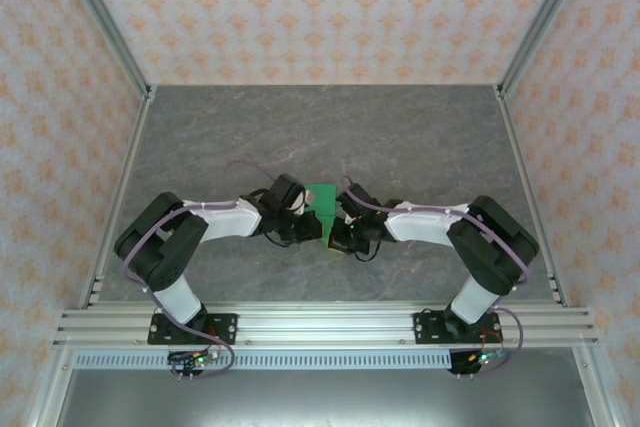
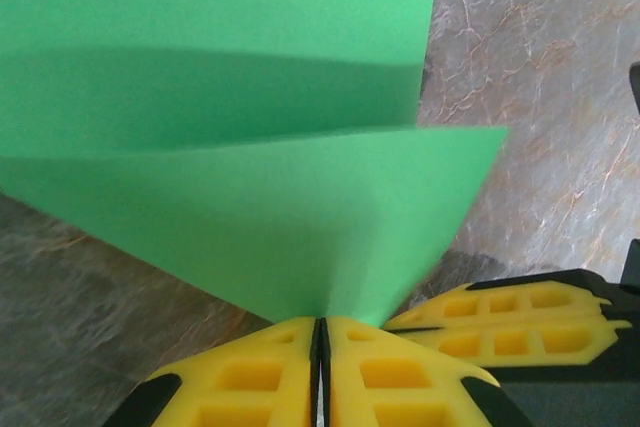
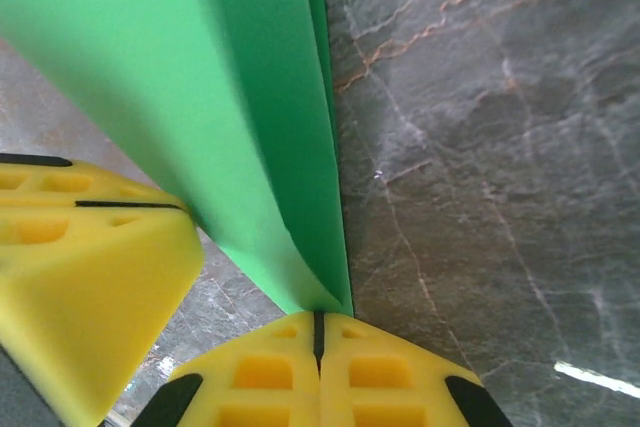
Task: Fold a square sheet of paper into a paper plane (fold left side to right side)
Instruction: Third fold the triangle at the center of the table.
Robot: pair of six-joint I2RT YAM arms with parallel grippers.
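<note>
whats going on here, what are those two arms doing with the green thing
The two robot arms are folding a green sheet of paper in the middle of the grey table. The left gripper and the right gripper are each pinched shut on it, close beside one another. The sheet is bent over into two layers that stand apart, not yet pressed flat.

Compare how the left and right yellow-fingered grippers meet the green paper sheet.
The yellow-fingered left gripper reaches the bright green paper sheet from the left, the yellow-fingered right gripper from the right. At the left gripper the sheet's layers gape and fan wide; at the right gripper they lie nearly together along a straight edge. Both are shut on that sheet, tips close together.
</note>
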